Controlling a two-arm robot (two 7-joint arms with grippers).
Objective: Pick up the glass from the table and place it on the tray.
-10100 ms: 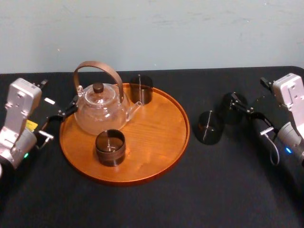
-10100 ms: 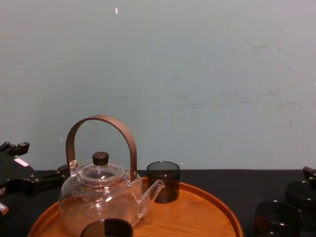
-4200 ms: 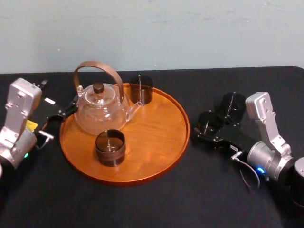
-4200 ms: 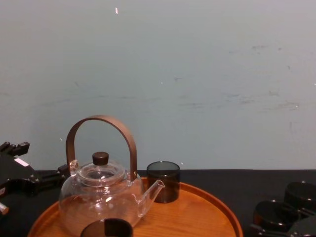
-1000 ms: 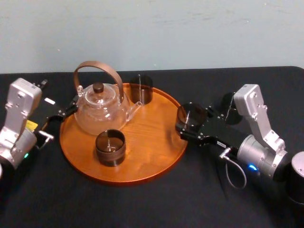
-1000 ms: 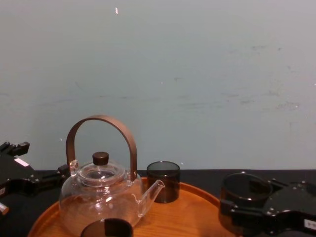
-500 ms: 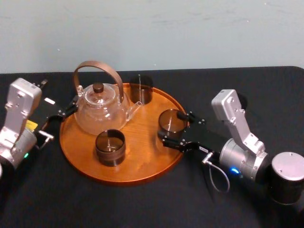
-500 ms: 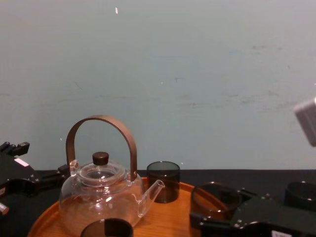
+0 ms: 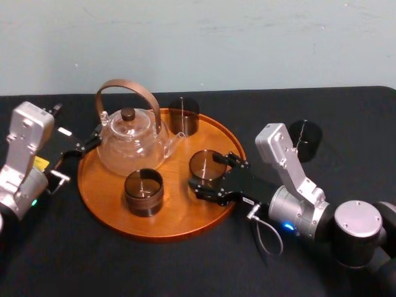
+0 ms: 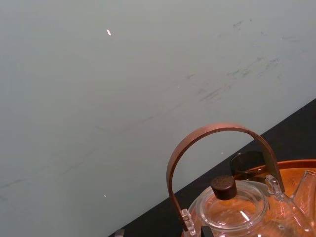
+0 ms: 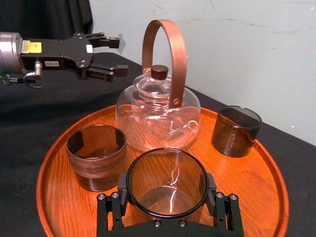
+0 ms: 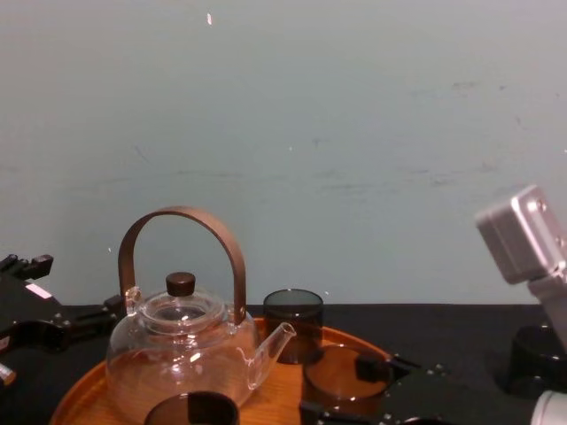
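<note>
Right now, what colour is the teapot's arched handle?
Coppery brown: the handle arches over the clear glass teapot, clearest in the right wrist view.

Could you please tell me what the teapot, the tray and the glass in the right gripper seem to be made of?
The teapot looks like clear glass, the tray showing through its body; its arched handle seems matte brown wood. The tray appears orange-brown wood, satin-finished, with soft reflections. The glass, held by the right gripper over the tray, looks like smoky tinted glass, see-through.
</note>
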